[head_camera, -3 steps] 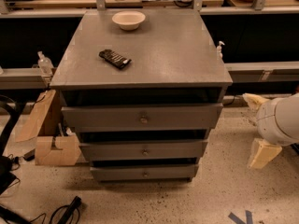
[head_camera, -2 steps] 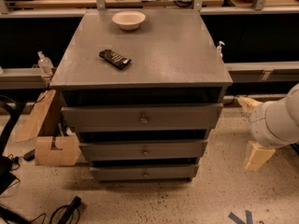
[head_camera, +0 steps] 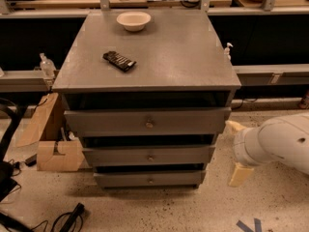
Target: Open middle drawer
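Nearest me, my white two-finger hand has swung in from the right over the speckled floor during the last second. It has also dropped. It now sits just beside the right edge of the grey three-drawer cabinet, not touching it. Its cream fingers are spread wide, one above the other, with nothing between them.

The hand is now about level with my target, the grey flat-fronted middle drawer, between the narrow bottom drawer and the tall top drawer. That drawer's front has not moved. Its small round metal knob sits at the centre of the front, well apart from the hand.

I read this as the approach still under way, with no grasp begun. The height looks close to right. I judge the hand must next travel left across the front to bracket the knob.

Farther back, the grey table top holds the black flat packet and, beyond it, the shallow white bowl. Both lie where they were.
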Tool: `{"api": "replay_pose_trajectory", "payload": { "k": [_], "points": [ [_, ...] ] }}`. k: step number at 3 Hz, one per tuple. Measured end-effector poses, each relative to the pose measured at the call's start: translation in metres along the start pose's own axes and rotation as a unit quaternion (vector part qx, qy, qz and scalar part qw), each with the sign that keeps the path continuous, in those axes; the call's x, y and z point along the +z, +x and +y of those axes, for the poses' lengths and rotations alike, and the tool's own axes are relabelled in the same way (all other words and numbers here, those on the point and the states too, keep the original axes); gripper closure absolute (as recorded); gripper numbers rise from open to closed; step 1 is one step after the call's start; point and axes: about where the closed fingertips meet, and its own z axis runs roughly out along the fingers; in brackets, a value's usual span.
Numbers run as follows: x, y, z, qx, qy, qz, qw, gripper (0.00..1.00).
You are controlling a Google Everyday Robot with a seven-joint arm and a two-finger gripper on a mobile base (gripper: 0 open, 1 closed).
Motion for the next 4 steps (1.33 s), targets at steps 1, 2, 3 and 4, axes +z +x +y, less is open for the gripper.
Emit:
{"api": "replay_pose_trajectory", "payload": {
  "k": [1,2,3,4],
  "points": [
    [0.050,-0.007,0.009,0.000,0.003,-0.027,0.9996,0.00],
    [0.094,-0.012,0.020,-0.004,-0.007,-0.038,0.9992,0.00],
    [0.134,-0.013,0.034,-0.017,-0.031,-0.027,0.9990,0.00],
    [0.175,-0.017,0.040,-0.026,-0.052,-0.008,0.9983,0.00]
  ]
}}
